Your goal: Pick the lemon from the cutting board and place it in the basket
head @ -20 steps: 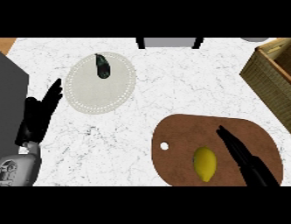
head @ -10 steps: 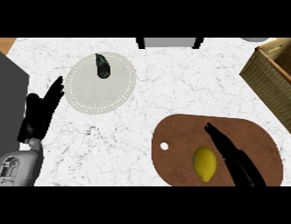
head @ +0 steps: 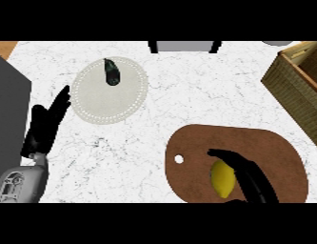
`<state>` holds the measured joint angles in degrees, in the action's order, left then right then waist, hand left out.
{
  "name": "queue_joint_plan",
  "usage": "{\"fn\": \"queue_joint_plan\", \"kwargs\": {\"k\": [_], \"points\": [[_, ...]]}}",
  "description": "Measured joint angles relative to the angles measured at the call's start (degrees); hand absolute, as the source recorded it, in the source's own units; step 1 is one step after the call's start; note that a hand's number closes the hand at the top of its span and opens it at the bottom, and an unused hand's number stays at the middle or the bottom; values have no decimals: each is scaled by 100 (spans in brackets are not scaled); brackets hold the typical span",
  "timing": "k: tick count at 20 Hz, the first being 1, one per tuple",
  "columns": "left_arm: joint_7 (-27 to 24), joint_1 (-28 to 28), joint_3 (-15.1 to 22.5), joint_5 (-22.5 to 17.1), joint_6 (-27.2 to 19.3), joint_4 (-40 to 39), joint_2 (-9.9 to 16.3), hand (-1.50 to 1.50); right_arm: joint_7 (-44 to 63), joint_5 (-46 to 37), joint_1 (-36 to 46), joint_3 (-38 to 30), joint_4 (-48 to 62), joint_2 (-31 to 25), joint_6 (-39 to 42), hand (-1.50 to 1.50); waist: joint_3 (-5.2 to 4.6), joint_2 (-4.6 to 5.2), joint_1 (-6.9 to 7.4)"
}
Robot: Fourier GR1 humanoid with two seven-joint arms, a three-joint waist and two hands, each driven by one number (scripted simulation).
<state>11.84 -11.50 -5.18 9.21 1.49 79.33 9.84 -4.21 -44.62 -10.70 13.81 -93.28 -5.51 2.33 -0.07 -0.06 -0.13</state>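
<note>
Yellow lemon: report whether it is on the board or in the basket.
On the board. The yellow lemon lies on the brown oval cutting board, beside the right hand; the woven wicker basket stands apart.

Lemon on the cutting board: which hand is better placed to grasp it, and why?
Right. The right hand is over the cutting board beside the lemon; the left hand rests far off at the counter's left.

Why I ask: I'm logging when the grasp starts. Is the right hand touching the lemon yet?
Cannot tell. In the head view the right hand overlaps the lemon's right edge, with no visible gap, but its height above the lemon is unclear.
</note>
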Motion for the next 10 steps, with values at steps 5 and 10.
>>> {"fn": "queue_joint_plan", "kwargs": {"k": [5, 10], "points": [[25, -9, -14, -9, 8, 22, -23, 0, -264, -442, -126, 112, -18, -179, -387, 150, -7, -8, -4], [47, -67, -84, -43, 76, -27, 33, 0, -261, -866, -29, 204, 7, -215, -647, 150, -2, -5, -1]]}}
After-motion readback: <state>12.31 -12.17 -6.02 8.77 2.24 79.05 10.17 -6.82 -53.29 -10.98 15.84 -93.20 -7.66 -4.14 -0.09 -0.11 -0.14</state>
